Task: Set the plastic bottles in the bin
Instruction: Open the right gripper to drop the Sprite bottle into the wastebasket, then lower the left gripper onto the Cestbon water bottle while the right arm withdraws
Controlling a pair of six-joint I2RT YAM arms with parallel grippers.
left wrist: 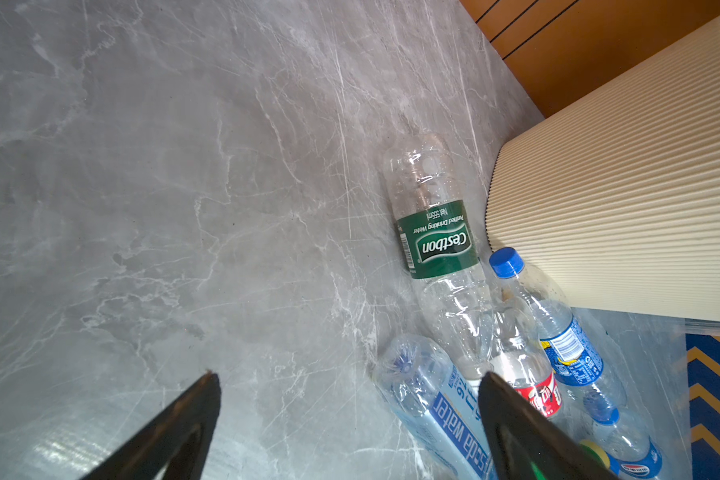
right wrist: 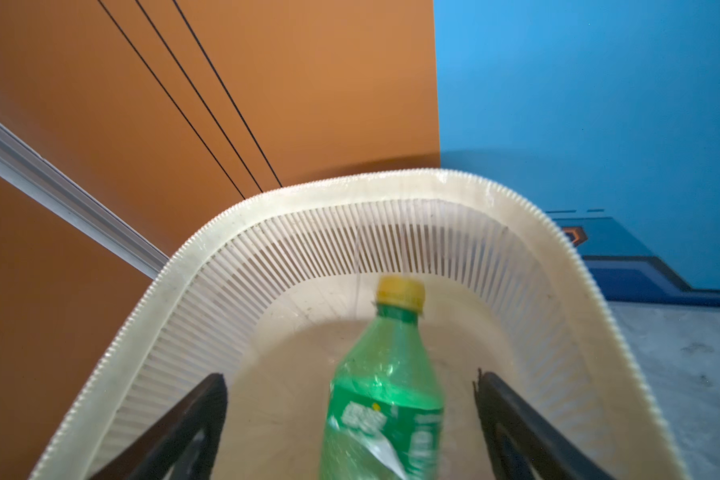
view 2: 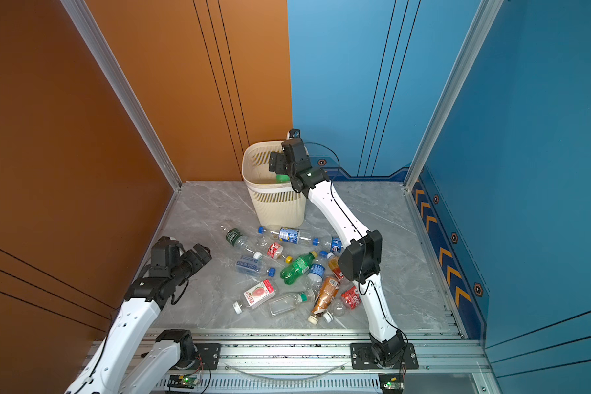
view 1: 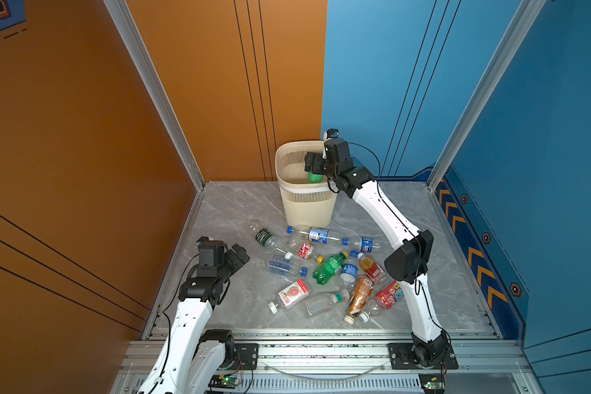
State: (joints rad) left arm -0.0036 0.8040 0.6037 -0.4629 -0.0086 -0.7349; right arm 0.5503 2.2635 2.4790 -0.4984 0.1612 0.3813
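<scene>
The cream slatted bin (view 1: 306, 208) (view 2: 273, 208) (right wrist: 308, 195) stands at the back of the grey floor. My right gripper (view 1: 310, 163) (view 2: 275, 163) (right wrist: 350, 376) hangs open over its mouth. A green bottle with a yellow cap (right wrist: 385, 390) (view 1: 314, 177) (view 2: 282, 178) is blurred between the spread fingers, touching neither, inside the rim. Several plastic bottles lie in front of the bin, among them another green bottle (view 1: 328, 269), a green-labelled clear bottle (left wrist: 437, 237) (view 1: 265, 237) and a blue-labelled soda water bottle (left wrist: 445, 411). To their left my left gripper (view 1: 241, 252) (view 2: 202, 254) (left wrist: 350, 376) hovers open and empty.
The right arm's black elbow (view 1: 410, 259) hangs over the right side of the bottle pile. An orange wall (view 1: 82, 170) closes the left, a blue wall (view 1: 543, 170) the right. A metal rail (view 1: 321, 351) runs along the front edge. The bin's wall (left wrist: 620, 187) stands beside the green-labelled bottle.
</scene>
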